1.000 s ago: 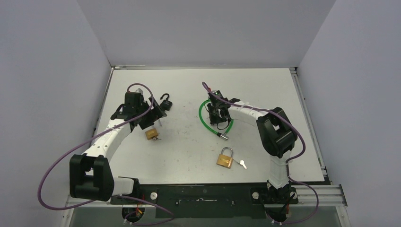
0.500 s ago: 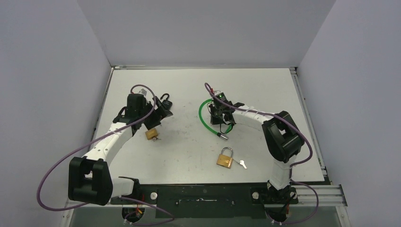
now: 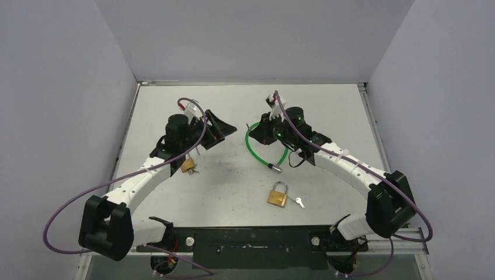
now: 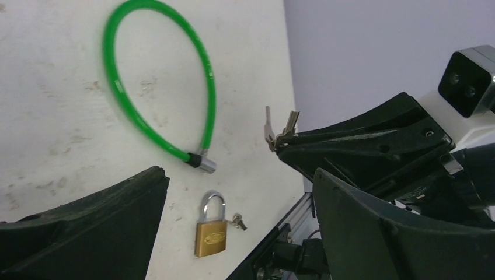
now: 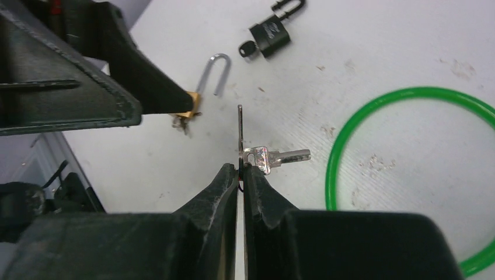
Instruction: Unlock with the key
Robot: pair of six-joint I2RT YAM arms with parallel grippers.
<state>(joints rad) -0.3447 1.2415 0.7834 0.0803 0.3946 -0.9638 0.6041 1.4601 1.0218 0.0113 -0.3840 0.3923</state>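
Right wrist view: the right hand (image 5: 240,169) is closed to a thin slit, and a small bunch of keys (image 5: 262,156) is pinched at the very tips of its fingers. One key is seen edge-on pointing away from the hand, and another lies flat with its blade pointing right. The keys are held in the air above the white counter (image 5: 379,35), beside the green cable lock (image 5: 408,96).

In the left wrist view the left hand (image 4: 238,175) is spread wide and nothing is held in it. The same keys are seen there poking out of the right hand's tips. The cable lock's metal end (image 4: 205,164) lies on the counter below. A brass padlock (image 4: 211,239) lies closer to the robot's bases, with a small key (image 4: 238,220) just beside it.

Two more locks are shown past the keys in the right wrist view. One is a black padlock (image 5: 269,36) with a key in it. The other is a small brass padlock (image 5: 213,70) with its shackle swung open, its body mostly hidden behind a left finger. Which lock the held keys fit cannot be told.

The keys are judged light, thin, stiff and slick (bare metal). Held only at their heads, they are likely to pivot or swing. A firmer hold is expected with one key's flat head pressed between the pads and its blade left free. The cable is judged springy and easily dragged, so the metal end is the part best steadied.
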